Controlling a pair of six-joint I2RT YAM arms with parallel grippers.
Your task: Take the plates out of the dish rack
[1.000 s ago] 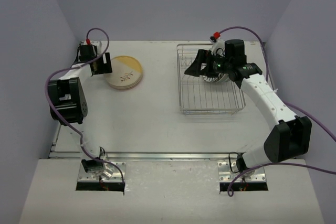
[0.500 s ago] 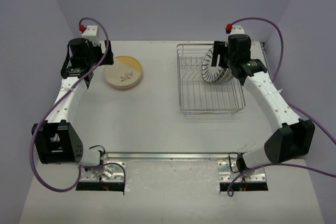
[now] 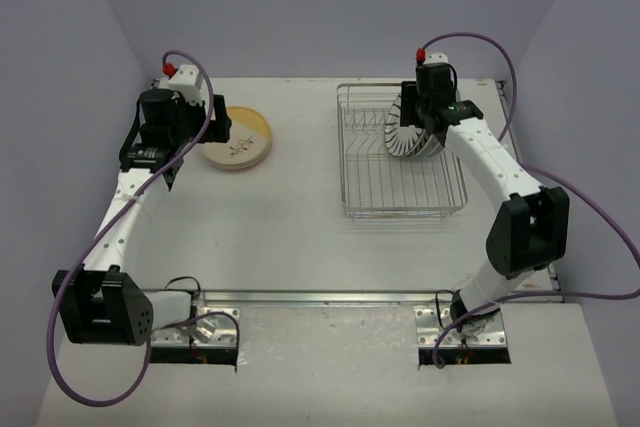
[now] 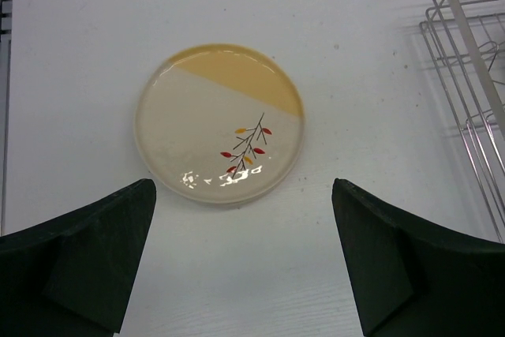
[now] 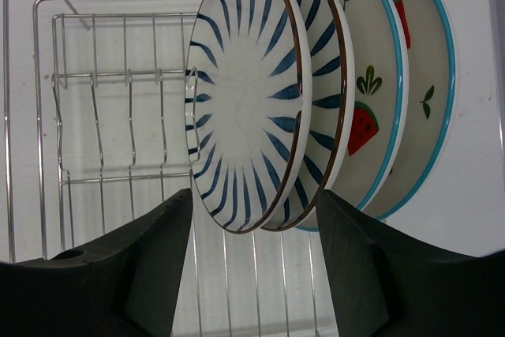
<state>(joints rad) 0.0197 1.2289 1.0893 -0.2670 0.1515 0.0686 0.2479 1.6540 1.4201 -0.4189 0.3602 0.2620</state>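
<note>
Four plates are stood on edge at the far end of the dish rack [image 5: 118,75], and a stack of plates is laid flat on the counter [image 4: 79,53].

Two blue-striped plates [image 5: 241,100] are seen upright and close together at the front of the row, with two teal-rimmed watermelon plates [image 5: 371,92] just behind them. The lower rims of the striped pair are bracketed by the right fingers [image 5: 142,274], one finger on each side; whether the rims are actually pinched cannot be told. A cream-and-yellow plate [image 4: 219,122] with a red-leaf twig is placed on top of the stack well to the left of the rack. The left fingers [image 4: 87,250] are spread wide above its near edge, and nothing is held.
</note>
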